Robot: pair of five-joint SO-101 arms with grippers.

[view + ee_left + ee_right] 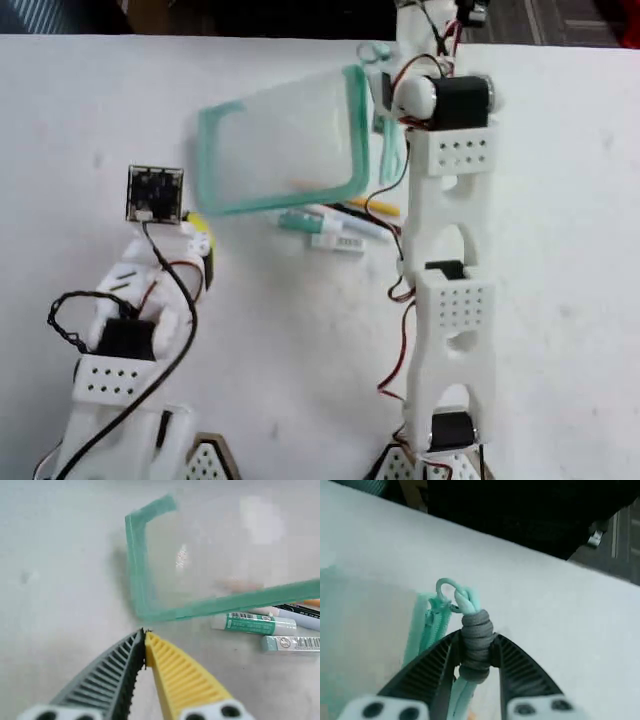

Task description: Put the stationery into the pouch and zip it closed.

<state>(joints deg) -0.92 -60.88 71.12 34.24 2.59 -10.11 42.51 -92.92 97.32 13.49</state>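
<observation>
A clear pouch with teal edging lies at the table's far middle, its corner just ahead of my left gripper. Several pens and a glue stick lie along its near edge; the teal-labelled sticks rest on the table outside it. My left gripper is shut with nothing in it, grey and yellow tips touching, close to the pouch's near left corner. My right gripper is shut on the grey knotted zipper cord at the pouch's right end, where the teal zipper pull shows.
The white table is bare in front of the pens. The right arm's white body stretches over the table's right side, beside the pens. A dark area lies beyond the far table edge.
</observation>
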